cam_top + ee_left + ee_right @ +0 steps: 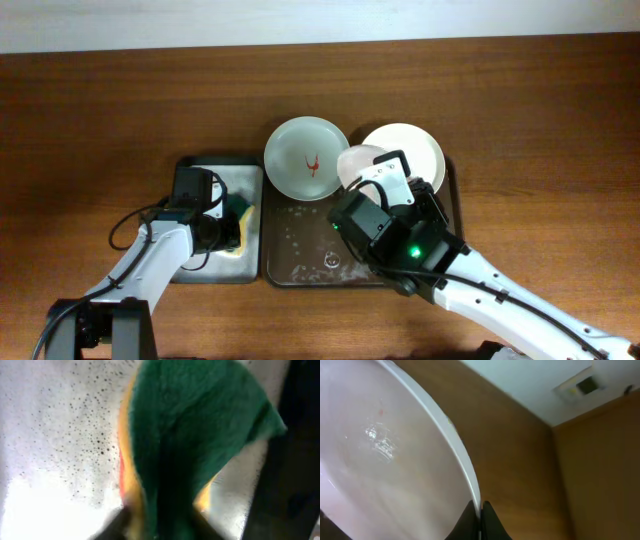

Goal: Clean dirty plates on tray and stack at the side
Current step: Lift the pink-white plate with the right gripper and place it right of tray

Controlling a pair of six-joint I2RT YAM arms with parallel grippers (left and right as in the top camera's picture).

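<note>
The dark brown tray (300,255) lies mid-table, wet with suds. A pale green plate (307,158) with a red sauce smear rests on its far left corner. A white plate (412,148) rests on its far right corner. My right gripper (388,183) is shut on the rim of a second white plate (358,162), held tilted between the other two. In the right wrist view the jaws (480,512) pinch that plate's rim (380,455), which looks wet. My left gripper (226,222) is closing on a green and yellow sponge (243,213), seen close in the left wrist view (190,435).
A smaller white-bottomed tray (205,262) stands left of the brown tray, under the sponge; its speckled floor (50,435) fills the left wrist view. Brown table (540,150) stretches to both sides, and a pale wall edge runs along the back.
</note>
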